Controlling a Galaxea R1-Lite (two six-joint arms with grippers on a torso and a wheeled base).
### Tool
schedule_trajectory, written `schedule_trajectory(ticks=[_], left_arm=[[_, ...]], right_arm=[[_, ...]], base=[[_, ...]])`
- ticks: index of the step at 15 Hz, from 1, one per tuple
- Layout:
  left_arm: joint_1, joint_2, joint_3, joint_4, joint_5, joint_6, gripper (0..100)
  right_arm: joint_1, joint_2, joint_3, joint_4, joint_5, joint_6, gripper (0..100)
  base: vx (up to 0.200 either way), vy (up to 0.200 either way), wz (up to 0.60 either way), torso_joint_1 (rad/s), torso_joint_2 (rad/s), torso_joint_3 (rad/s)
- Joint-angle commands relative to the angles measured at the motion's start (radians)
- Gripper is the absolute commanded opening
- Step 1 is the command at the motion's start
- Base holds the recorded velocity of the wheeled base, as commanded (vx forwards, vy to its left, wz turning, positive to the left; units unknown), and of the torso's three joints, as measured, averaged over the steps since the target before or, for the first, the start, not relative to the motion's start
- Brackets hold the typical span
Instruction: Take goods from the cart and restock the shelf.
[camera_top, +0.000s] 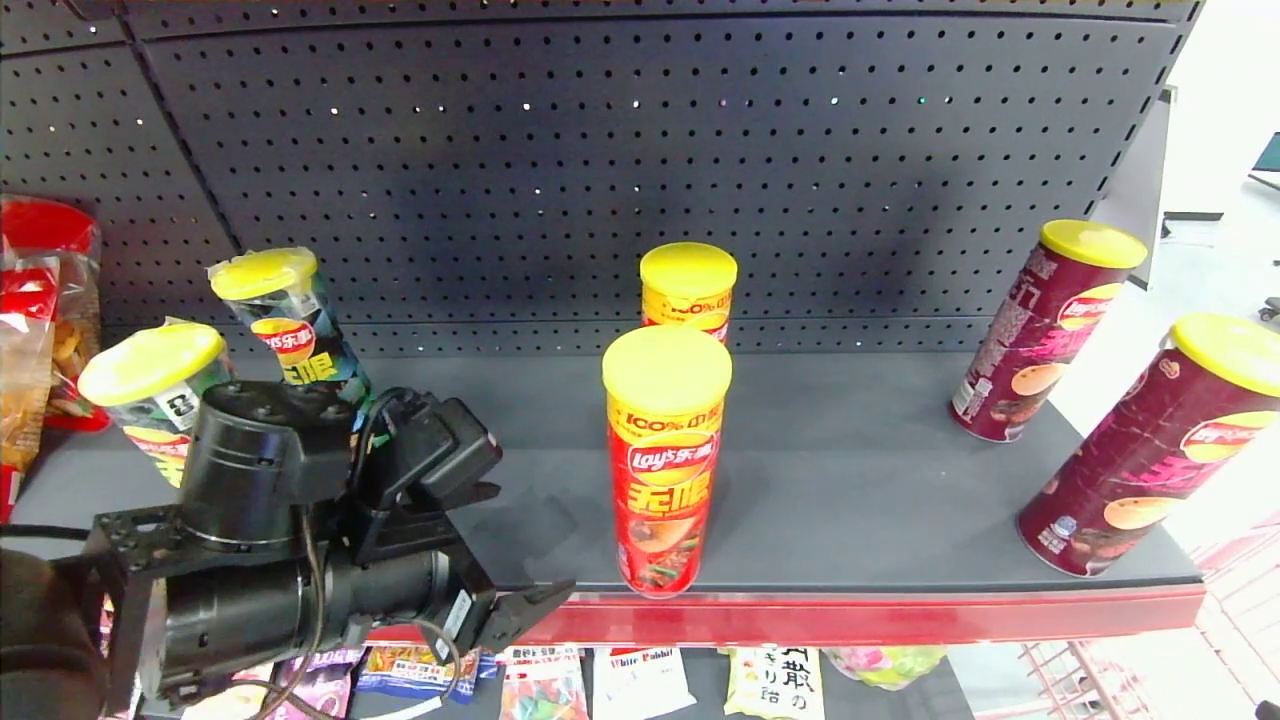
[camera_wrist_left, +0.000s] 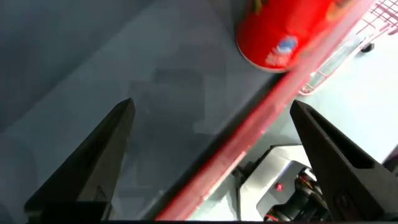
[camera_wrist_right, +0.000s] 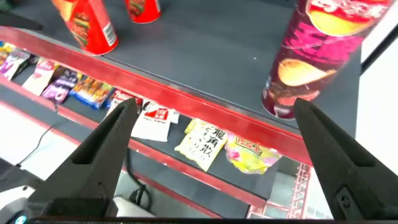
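While the left gripper (camera_top: 532, 538), fingers wide and empty, sits lower left in the head view, the red chip can (camera_top: 665, 470) stands centre frame at the front edge of the shelf (camera_top: 850, 480), where a sideways knock could topple it; right gripper (camera_wrist_right: 214, 102) likewise wide, empty.

My left arm (camera_top: 250, 590) is matte black: round motor drum (camera_top: 255, 460), screw-holed bracket (camera_top: 120, 545) at nine o'clock, looped cables (camera_top: 316, 590), tapered fingers (camera_top: 530, 603).

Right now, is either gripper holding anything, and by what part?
Nothing is held. The left gripper and the right gripper are both open and empty, the left at the shelf's front edge, the right out in front of the shelf.
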Motion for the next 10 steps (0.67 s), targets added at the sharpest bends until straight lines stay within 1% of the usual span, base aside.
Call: schedule_trajectory(ticks=[1,5,10], left_arm=[[0.001,0.053,-0.029,0.001,0.002,0.000,100],[0.001,0.084,-0.058,0.000,0.004,0.000,100],[0.001,0.152,-0.136,0.000,0.004,0.001,100]], right_arm=[[-0.018,-0.044,0.012,0.000,0.001,0.000,100],[-0.018,-0.044,0.017,-0.001,-0.001,0.001,100],[-0.018,-0.045,0.015,-0.001,-0.007,0.001,100]], base=[[0.000,0.000,0.00,0.000,0.00,0.000],[0.000,0.000,0.00,0.000,0.00,0.000],[0.000,0.000,0.00,0.000,0.00,0.000]])
